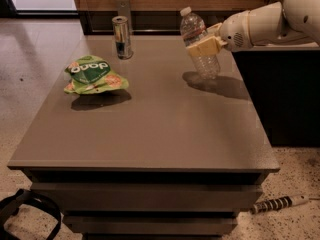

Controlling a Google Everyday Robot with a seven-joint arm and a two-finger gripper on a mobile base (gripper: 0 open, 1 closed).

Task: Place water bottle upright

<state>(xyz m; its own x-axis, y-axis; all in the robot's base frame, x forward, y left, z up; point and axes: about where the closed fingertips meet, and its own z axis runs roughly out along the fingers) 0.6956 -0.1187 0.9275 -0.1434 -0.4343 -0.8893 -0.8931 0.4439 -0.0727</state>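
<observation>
Camera view: the end effector (201,47) pinches the water bottle (194,30) around its middle, cap up and slightly tilted, low over the desk's (150,124) far right side. That mid-body hold likely steadies it for standing.

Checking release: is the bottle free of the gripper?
No, the gripper, over the table's far right, is shut on the tilted bottle.
</observation>
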